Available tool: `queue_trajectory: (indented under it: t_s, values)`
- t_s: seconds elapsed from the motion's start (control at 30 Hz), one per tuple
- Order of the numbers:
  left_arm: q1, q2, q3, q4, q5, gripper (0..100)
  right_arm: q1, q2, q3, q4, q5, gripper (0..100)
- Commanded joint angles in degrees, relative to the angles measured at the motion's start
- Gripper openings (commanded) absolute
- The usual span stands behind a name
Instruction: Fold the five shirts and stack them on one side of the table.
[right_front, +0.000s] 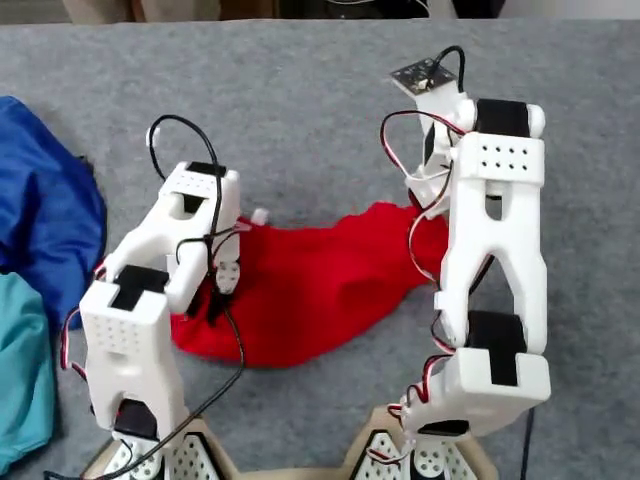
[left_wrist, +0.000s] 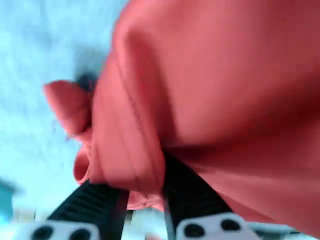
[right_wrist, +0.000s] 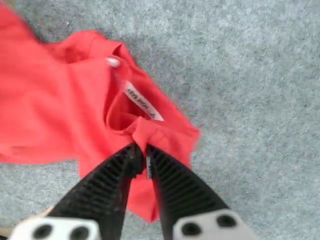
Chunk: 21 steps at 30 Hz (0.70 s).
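We are gripping the red shirt (right_front: 310, 290) mid-counter (right_front: 250, 110): left gripper (left_wrist: 144, 186) clamped on a bunched edge, right gripper (right_wrist: 142, 151) pinched closed on the collar. Beside the left arm a blue shirt (right_front: 45, 210) and a teal shirt (right_front: 20, 370) are lying cut off. Arms are hiding the red shirt's ends.

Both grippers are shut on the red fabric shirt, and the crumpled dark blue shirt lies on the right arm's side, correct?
No. The crumpled dark blue shirt lies on the left arm's side, per the high view. The left gripper and right gripper are indeed shut on the red fabric shirt.
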Motion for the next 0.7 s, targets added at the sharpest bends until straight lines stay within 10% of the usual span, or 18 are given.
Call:
queue_trajectory:
  t_s: [0.0, 0.47, 0.67]
  values:
    - [-1.32, -3.74, 0.0, 5.36, -0.7, 2, 0.92, -2.07, 0.22, -0.79, 0.35, 0.5]
    - [0.62, -19.74, 2.11, 7.21, -0.7, 2, 0.84, 5.76, 7.25, -14.77, 0.09, 0.5]
    - [-0.62, -20.44, -6.24, 8.09, -0.53, 18, 0.84, 8.57, 7.16, -20.22, -0.09, 0.5]
